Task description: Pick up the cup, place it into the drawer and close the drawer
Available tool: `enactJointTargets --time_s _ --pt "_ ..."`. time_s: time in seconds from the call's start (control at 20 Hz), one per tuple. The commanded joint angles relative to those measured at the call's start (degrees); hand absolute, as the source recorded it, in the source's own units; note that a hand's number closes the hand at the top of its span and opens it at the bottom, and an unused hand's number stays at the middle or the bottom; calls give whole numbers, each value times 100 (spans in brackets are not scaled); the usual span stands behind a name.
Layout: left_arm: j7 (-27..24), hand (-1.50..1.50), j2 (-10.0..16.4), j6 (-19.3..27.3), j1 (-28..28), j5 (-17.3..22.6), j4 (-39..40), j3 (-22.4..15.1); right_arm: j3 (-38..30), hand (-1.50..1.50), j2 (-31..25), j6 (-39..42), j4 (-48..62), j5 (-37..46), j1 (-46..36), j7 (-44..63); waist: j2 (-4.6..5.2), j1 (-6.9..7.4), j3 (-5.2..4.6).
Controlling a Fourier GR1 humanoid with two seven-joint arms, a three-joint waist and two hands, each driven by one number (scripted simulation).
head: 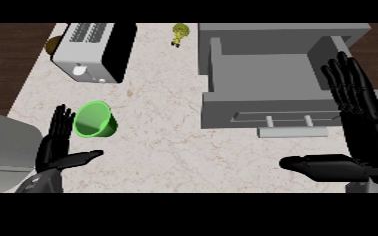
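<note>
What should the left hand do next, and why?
Probably shift the left hand slightly right and curl its fingers round the cup. The hand is open just left of the cup, which is not yet held, and the drawer already stands open, so grasping looks like the step that is due.
</note>
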Motion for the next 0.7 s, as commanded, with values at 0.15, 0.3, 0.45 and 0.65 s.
enactJointTargets --time_s 0.15,0.3,0.45,0.65 --pt "-273 -150 -124 97 -467 -86 334 -41 -17 -150 39 55 284 60 67 -354 2 -5 2" --pt "-602 -150 103 -385 -187 -102 528 3 122 -150 112 58 133 35 67 -187 40 -62 -13" --pt "-600 -150 94 -435 -227 -94 525 1 53 -150 38 124 -63 -36 198 -108 24 -54 -8" --pt "-474 -150 -36 -317 -563 -46 463 53 -47 -150 -12 118 190 -81 -91 -67 49 -98 -15"
